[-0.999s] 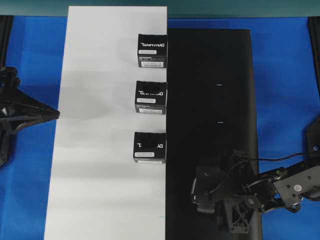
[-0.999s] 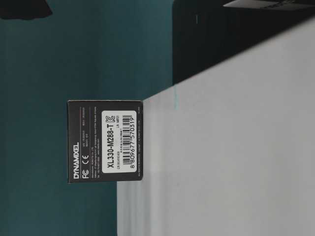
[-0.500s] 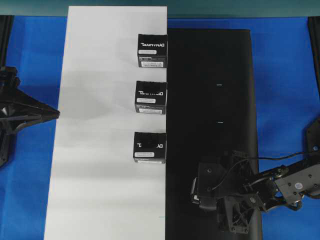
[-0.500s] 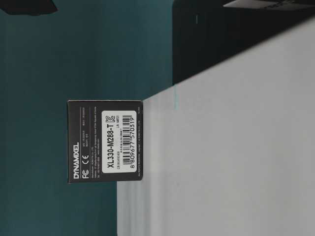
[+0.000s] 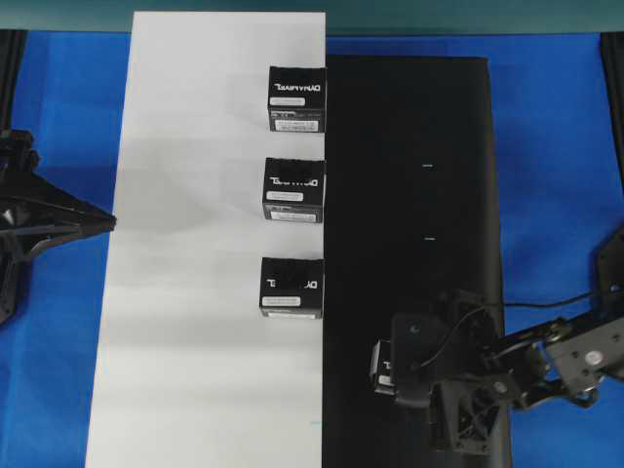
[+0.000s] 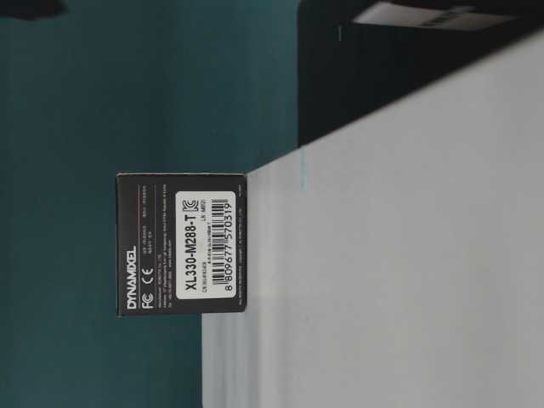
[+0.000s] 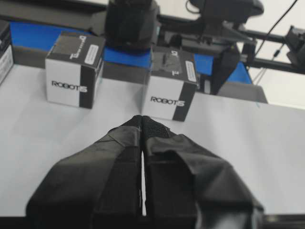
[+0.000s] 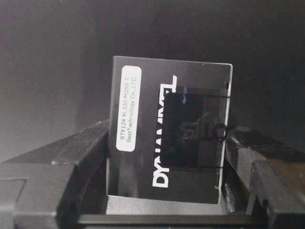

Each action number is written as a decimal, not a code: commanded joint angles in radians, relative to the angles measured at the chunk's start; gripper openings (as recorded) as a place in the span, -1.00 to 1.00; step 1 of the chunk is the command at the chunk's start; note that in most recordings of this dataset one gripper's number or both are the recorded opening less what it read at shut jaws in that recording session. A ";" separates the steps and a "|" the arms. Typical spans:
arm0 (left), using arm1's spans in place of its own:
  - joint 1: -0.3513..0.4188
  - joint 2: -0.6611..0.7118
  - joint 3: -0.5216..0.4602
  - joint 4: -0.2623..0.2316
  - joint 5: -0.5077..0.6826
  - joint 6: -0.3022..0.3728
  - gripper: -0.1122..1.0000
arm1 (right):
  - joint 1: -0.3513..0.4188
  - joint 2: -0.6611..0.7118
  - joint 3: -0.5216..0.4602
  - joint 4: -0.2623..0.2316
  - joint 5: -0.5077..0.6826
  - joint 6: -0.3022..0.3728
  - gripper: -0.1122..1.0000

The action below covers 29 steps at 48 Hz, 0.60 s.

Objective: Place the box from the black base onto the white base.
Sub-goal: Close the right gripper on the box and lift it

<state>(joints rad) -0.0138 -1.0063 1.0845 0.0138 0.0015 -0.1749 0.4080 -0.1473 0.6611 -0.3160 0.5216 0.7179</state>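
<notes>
The right wrist view shows the small black cardboard box with white lettering [image 8: 169,138] between the two fingers [image 8: 76,157] of the right pincer [image 8: 167,191], which press its sides, so the pincer grips it. It is just above the large matte black sheet [image 5: 409,146], near the plain white board [image 5: 195,370], where three similar boxes [image 5: 292,185] stand. The left pincer [image 7: 142,125] is closed and empty.
</notes>
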 commanded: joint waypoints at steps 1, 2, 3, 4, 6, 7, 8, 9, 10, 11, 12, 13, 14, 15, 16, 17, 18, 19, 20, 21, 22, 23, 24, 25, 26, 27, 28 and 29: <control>0.002 0.005 -0.021 0.002 -0.005 0.000 -0.84 | 0.000 -0.054 -0.006 -0.003 0.006 -0.005 0.24; 0.003 0.005 -0.021 0.002 -0.005 0.000 -0.84 | 0.002 -0.064 -0.006 -0.003 0.012 -0.006 0.24; 0.003 0.003 -0.021 0.002 -0.005 0.000 -0.84 | 0.003 -0.077 -0.006 -0.005 0.018 -0.009 0.24; 0.002 0.003 -0.023 0.002 -0.005 -0.002 -0.84 | 0.005 -0.086 -0.008 -0.005 0.025 -0.014 0.24; 0.003 0.003 -0.023 0.002 -0.005 0.000 -0.84 | 0.006 -0.104 -0.011 -0.005 0.041 -0.023 0.24; 0.003 0.003 -0.023 0.002 -0.005 -0.002 -0.84 | 0.006 -0.114 -0.012 -0.005 0.051 -0.028 0.24; 0.002 0.003 -0.023 0.002 -0.005 0.000 -0.84 | 0.011 -0.121 -0.014 -0.005 0.061 -0.034 0.24; 0.002 0.003 -0.023 0.002 -0.005 -0.002 -0.84 | 0.014 -0.132 -0.021 -0.005 0.077 -0.043 0.24; 0.002 0.003 -0.023 0.000 -0.005 -0.002 -0.84 | 0.015 -0.138 -0.026 -0.003 0.086 -0.049 0.24; 0.003 0.003 -0.023 0.002 -0.005 -0.002 -0.84 | 0.018 -0.144 -0.032 -0.005 0.098 -0.057 0.24; 0.003 0.002 -0.023 0.002 -0.005 -0.002 -0.84 | 0.021 -0.147 -0.035 -0.005 0.109 -0.066 0.24; 0.003 0.002 -0.023 0.002 -0.005 0.000 -0.84 | 0.023 -0.152 -0.040 -0.003 0.121 -0.078 0.24; 0.003 0.002 -0.023 0.002 -0.005 -0.002 -0.84 | 0.026 -0.155 -0.046 -0.003 0.132 -0.091 0.24; 0.003 0.003 -0.023 0.002 -0.005 -0.002 -0.84 | 0.026 -0.158 -0.052 0.000 0.143 -0.103 0.24; 0.003 0.003 -0.023 0.002 -0.005 0.000 -0.84 | 0.028 -0.161 -0.060 0.003 0.155 -0.114 0.24; 0.003 0.002 -0.023 0.002 -0.005 0.000 -0.84 | 0.029 -0.163 -0.066 0.005 0.169 -0.123 0.24; 0.003 0.002 -0.023 0.002 -0.005 -0.002 -0.84 | 0.029 -0.164 -0.074 0.006 0.183 -0.135 0.24; 0.003 0.002 -0.023 0.002 -0.005 0.000 -0.84 | 0.031 -0.164 -0.083 0.008 0.198 -0.144 0.24; 0.003 0.002 -0.023 0.002 -0.005 -0.002 -0.84 | 0.031 -0.164 -0.089 0.009 0.212 -0.156 0.24; 0.003 0.002 -0.023 0.002 -0.005 -0.002 -0.84 | 0.031 -0.164 -0.097 0.011 0.227 -0.166 0.24; 0.003 0.002 -0.023 0.002 -0.005 -0.002 -0.84 | 0.031 -0.164 -0.104 0.012 0.241 -0.175 0.24; 0.002 0.002 -0.023 0.002 -0.005 0.000 -0.84 | 0.031 -0.164 -0.114 0.014 0.253 -0.183 0.24; 0.003 0.002 -0.023 0.002 -0.005 -0.002 -0.84 | 0.031 -0.163 -0.123 0.014 0.267 -0.195 0.24; 0.003 0.002 -0.023 0.002 -0.005 0.000 -0.84 | 0.031 -0.163 -0.130 0.014 0.275 -0.199 0.24; 0.003 0.002 -0.023 0.002 -0.005 0.000 -0.84 | 0.031 -0.164 -0.135 0.012 0.284 -0.207 0.24; 0.002 0.000 -0.023 0.002 -0.005 -0.002 -0.84 | 0.031 -0.163 -0.141 0.014 0.291 -0.212 0.24; 0.003 0.000 -0.023 0.002 -0.005 -0.002 -0.84 | 0.029 -0.164 -0.144 0.014 0.296 -0.218 0.24; 0.003 0.000 -0.023 0.002 -0.005 0.000 -0.84 | 0.029 -0.164 -0.147 0.014 0.301 -0.222 0.24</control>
<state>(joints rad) -0.0123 -1.0094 1.0845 0.0138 0.0015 -0.1749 0.4387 -0.3053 0.5492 -0.3037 0.8023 0.5077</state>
